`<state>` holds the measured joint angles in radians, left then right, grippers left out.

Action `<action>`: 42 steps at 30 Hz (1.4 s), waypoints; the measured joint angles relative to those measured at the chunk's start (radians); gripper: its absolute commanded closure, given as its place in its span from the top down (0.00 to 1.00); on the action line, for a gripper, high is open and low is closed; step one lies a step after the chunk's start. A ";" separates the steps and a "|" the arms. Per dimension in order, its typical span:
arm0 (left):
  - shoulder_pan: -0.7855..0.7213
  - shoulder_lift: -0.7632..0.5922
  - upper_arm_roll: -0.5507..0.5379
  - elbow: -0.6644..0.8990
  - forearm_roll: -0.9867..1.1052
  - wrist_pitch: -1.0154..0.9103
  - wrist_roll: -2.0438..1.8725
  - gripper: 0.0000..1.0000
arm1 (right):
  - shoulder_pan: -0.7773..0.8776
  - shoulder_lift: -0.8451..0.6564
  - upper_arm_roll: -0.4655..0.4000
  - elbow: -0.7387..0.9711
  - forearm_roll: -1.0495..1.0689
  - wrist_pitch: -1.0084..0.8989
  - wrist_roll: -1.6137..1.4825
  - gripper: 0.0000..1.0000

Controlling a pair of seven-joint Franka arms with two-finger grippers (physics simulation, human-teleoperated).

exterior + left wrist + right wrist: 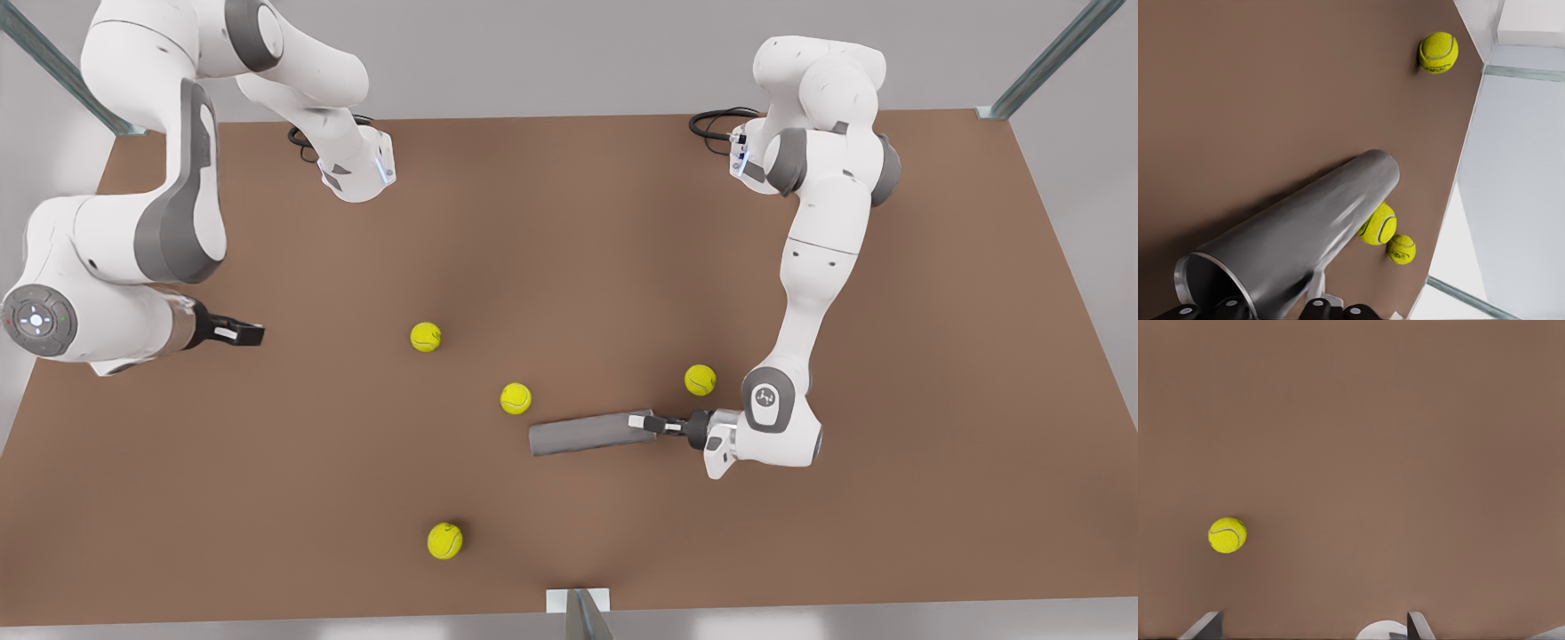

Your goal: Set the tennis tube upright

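The grey tennis tube (582,434) lies on its side on the brown table (800,533), to the right of the middle in the front view. My left gripper (647,422) is at the tube's end on the front view's right, shut on the rim. The left wrist view looks along the tennis tube (1311,227) from its open mouth, with my left gripper (1271,310) clamped on the rim wall. My right gripper (251,333) waits over the table at the front view's left. In the right wrist view its fingertips (1205,627) stand wide apart, open and empty.
Several yellow tennis balls lie loose on the table: one just behind the left wrist (700,380), one off the tube's far end (516,398), one toward the right gripper (426,337), one near the front edge (444,540). A metal bracket (578,604) sits at that edge.
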<state>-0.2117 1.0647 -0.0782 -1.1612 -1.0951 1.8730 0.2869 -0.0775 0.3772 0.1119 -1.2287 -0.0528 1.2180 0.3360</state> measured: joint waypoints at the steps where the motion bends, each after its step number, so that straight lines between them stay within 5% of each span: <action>1: 0.000 0.000 0.000 0.000 0.000 0.000 0.000 0.37 | -0.001 0.000 0.000 0.001 0.003 0.000 0.000 1.00; 42: -0.038 -0.103 0.076 0.012 0.048 -0.076 -0.034 0.29 | -0.018 0.008 0.000 -0.003 0.005 0.034 -0.004 1.00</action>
<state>-0.2501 0.9621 -0.0022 -1.1490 -1.0472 1.7970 0.2531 -0.0953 0.3851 0.1119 -1.2317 -0.0481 1.2517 0.3322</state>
